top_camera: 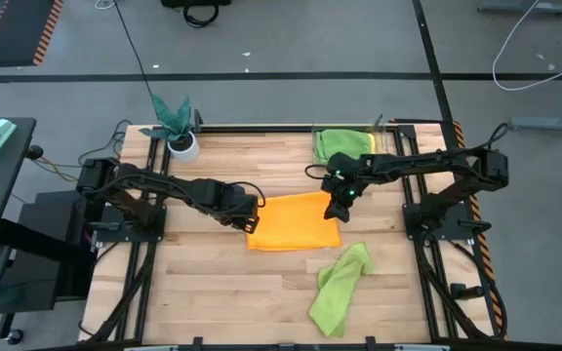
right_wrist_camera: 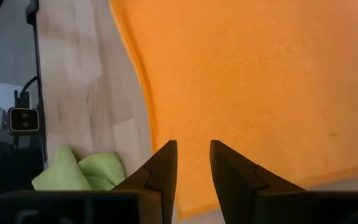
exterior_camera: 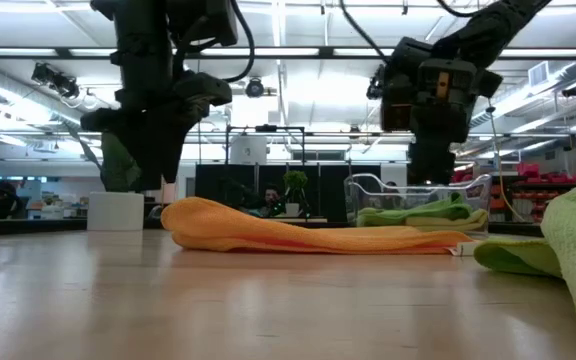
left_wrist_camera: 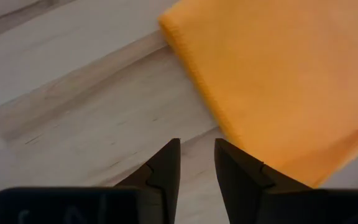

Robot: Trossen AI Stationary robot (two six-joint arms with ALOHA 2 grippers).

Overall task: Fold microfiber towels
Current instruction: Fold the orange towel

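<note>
Both grippers' jaws empty, slightly parted above orange towel (top_camera: 294,222) edges.

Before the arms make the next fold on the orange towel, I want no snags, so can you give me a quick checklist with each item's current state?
1. Orange towel lies flat on the wooden table, nothing on top: ok.
2. Left gripper holds nothing, jaws slightly apart above bare wood beside the towel's edge: ok.
3. Right gripper holds nothing, jaws slightly apart over the towel: ok.
4. Loose lime green towel lies apart from the orange one: ok.
5. Folded green towel at the back edge is out of the way: ok.
6. Whether the orange towel is already folded once: cannot tell.
</note>
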